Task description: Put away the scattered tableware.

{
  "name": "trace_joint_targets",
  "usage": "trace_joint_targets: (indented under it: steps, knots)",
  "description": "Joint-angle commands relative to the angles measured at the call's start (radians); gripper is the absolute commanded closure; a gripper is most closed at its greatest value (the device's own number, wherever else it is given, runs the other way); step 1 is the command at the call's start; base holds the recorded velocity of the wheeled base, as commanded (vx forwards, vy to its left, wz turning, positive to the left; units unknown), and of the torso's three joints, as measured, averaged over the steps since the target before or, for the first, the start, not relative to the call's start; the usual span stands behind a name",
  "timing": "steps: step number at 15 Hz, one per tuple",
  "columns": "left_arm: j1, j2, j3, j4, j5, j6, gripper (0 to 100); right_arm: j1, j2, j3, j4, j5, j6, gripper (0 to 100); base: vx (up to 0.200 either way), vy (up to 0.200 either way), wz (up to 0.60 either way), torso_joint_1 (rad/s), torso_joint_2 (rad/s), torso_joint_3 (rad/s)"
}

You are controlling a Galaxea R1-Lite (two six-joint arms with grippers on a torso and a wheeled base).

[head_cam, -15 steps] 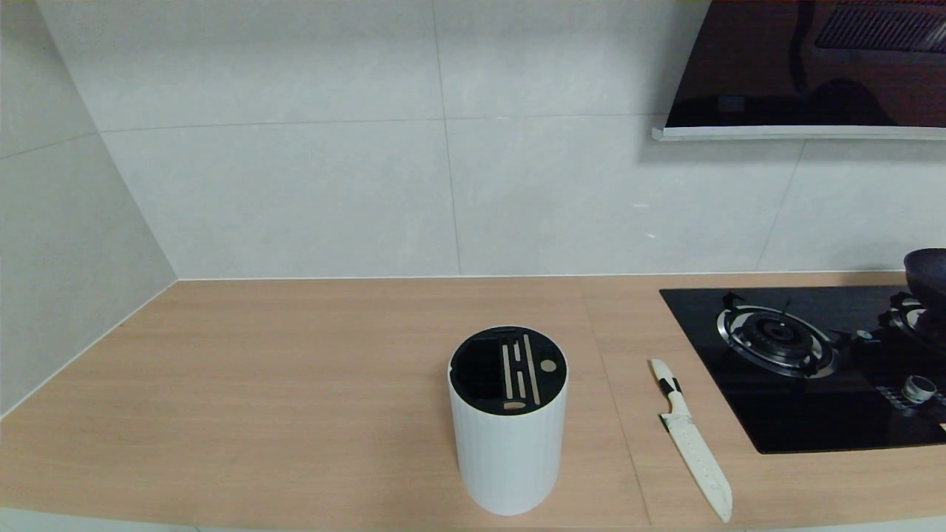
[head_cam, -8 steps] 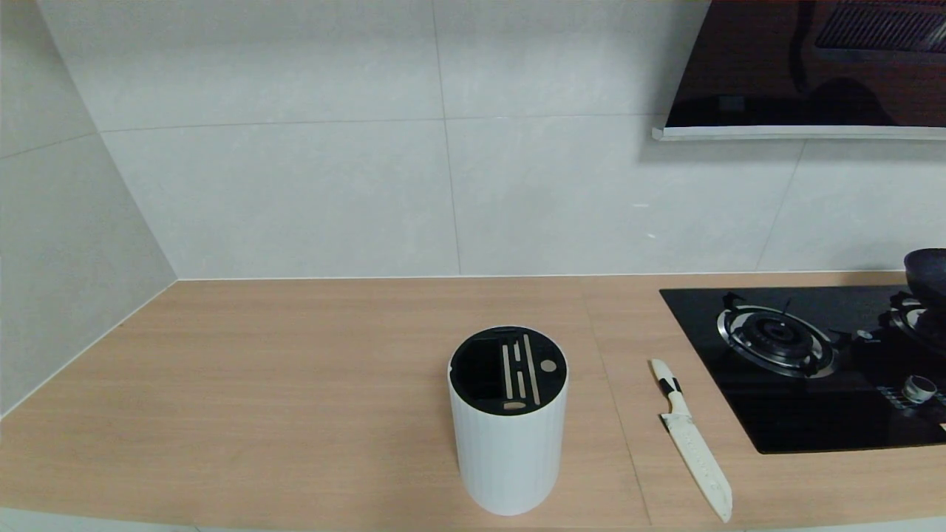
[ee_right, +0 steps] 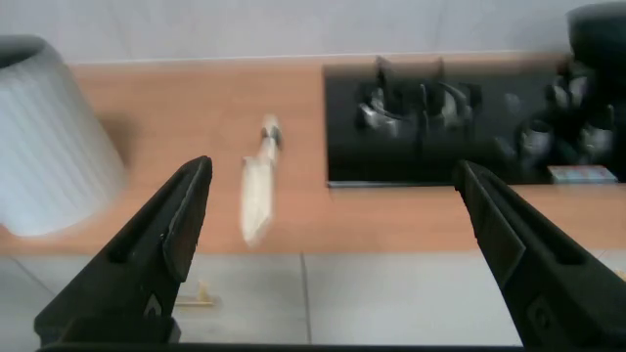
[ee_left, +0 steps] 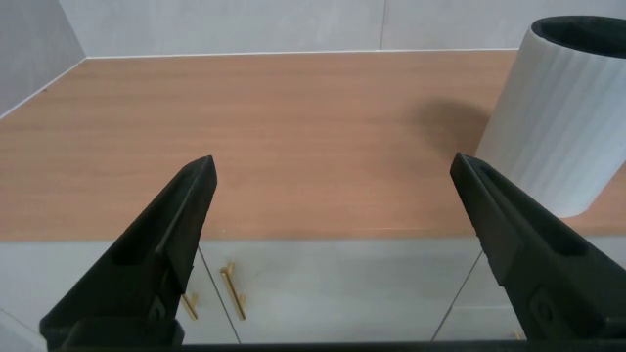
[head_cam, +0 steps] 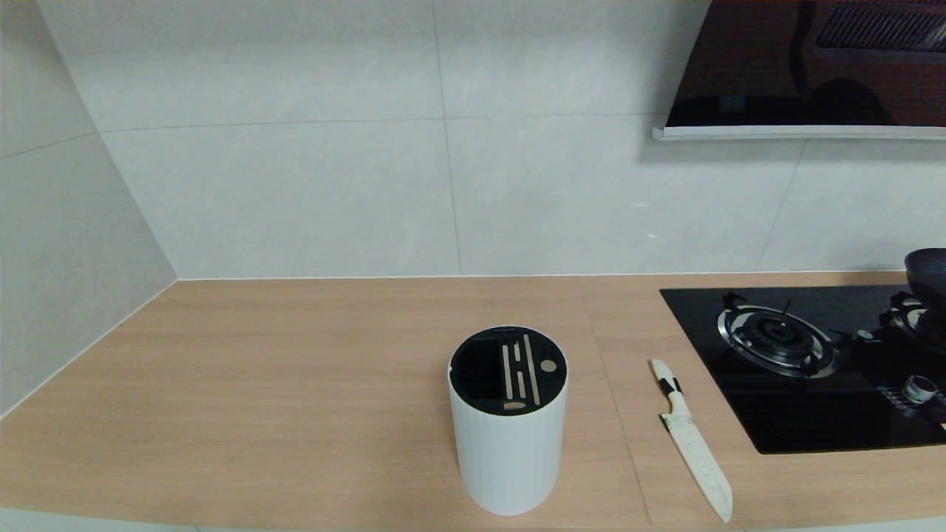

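A cream-handled, pale-bladed kitchen knife lies flat on the light wooden counter, between the white ribbed cylindrical knife holder with black slotted top and the black glass gas hob. Its handle points toward the wall and its tip is near the front edge. The left claw and the right claw both hang off that edge, fingers spread wide, gripping nothing. The right wrist view shows the knife blurred; both wrist views cut the holder off. A dark pot on the hob is half cropped.

Parted jaws, white holder beyond
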Motion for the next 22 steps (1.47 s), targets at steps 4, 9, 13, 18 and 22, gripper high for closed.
trace_joint_targets:
  steps: [4,9,13,18,22]
  knots:
    - [0.0,0.0,0.0,0.0,0.0,0.001,0,0.014,0.374,-0.163,-0.014,0.141,0.007,0,0.0,0.0,0.0,0.0,0.0,0.0]
    - [0.0,0.0,0.0,0.0,0.0,0.001,0,0.092,0.823,-0.339,-0.025,0.165,0.005,0,0.0,0.0,0.0,0.0,0.0,0.0]
    - [0.0,0.0,0.0,0.0,0.0,0.001,0,0.168,1.078,-0.428,-0.121,0.138,0.01,0,0.0,0.0,0.0,0.0,0.0,0.0]
    - [0.0,0.0,0.0,0.0,0.0,0.001,0,0.221,1.351,-0.473,-0.271,0.096,0.005,0,0.0,0.0,0.0,0.0,0.0,0.0]
    - [0.0,0.0,0.0,0.0,0.0,0.001,0,0.234,1.48,-0.466,-0.305,0.064,0.004,0,0.0,0.0,0.0,0.0,0.0,0.0]
